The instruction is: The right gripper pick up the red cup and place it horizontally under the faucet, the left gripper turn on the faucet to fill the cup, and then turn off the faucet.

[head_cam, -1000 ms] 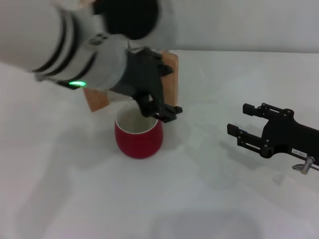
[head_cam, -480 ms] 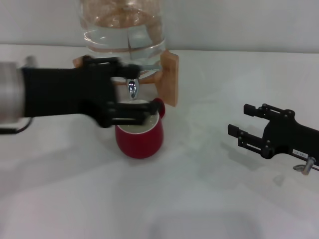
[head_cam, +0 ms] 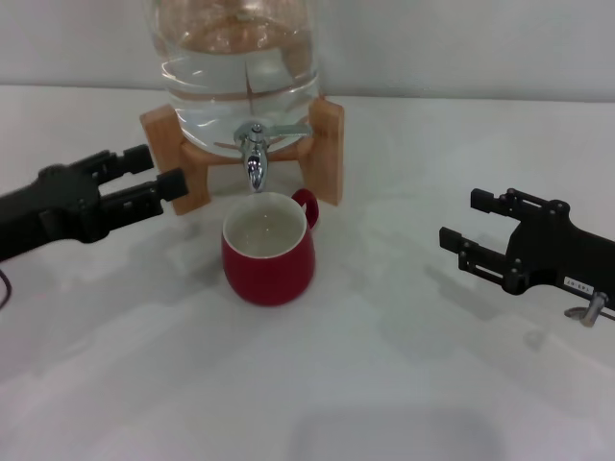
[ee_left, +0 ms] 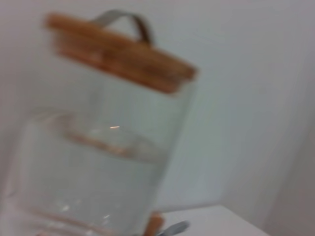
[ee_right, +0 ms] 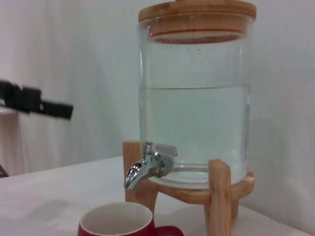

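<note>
The red cup (head_cam: 267, 252) stands upright on the white table, right below the spout of the chrome faucet (head_cam: 255, 158). The faucet's lever points sideways and no stream shows. The faucet sits on a big clear water jar (head_cam: 240, 58). My left gripper (head_cam: 163, 170) is open and empty, left of the cup and apart from the faucet. My right gripper (head_cam: 468, 224) is open and empty, well to the right of the cup. The right wrist view shows the faucet (ee_right: 147, 164), the cup's rim (ee_right: 118, 216) and the left gripper (ee_right: 37, 102) farther off.
The jar rests on a wooden stand (head_cam: 327, 144). It has a wooden lid (ee_right: 197, 12) and is mostly full of water. The left wrist view shows only the jar (ee_left: 98, 162) close up. Bare white table (head_cam: 384, 384) lies in front of the cup.
My left gripper has pulled away from the faucet to the left and now is held high beside the stand. The cup and my right gripper have hardly moved.
</note>
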Controlling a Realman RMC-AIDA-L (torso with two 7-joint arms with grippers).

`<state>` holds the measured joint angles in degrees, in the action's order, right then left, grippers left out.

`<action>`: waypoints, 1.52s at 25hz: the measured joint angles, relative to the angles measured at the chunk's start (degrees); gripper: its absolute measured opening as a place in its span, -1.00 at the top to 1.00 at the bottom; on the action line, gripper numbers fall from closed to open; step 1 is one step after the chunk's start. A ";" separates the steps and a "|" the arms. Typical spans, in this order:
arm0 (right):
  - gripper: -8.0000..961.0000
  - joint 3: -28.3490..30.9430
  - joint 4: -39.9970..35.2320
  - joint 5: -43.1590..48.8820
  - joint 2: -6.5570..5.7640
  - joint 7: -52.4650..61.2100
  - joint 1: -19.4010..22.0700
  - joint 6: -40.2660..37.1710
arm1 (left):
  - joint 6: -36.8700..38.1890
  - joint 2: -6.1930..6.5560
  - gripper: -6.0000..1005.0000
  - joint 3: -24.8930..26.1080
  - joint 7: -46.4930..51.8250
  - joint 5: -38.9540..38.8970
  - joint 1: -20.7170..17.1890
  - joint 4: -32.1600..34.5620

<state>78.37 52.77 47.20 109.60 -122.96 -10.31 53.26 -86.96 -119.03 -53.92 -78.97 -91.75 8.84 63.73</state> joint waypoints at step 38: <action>-0.32 0.81 -0.62 -0.05 1.23 -2.41 0.38 0.00 | 0.47 0.12 -0.62 11.64 -15.13 -0.68 5.99 -24.79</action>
<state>79.18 52.15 47.15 110.83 -125.36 -9.93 53.26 -86.49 -118.91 -42.28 -94.10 -92.43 14.83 38.93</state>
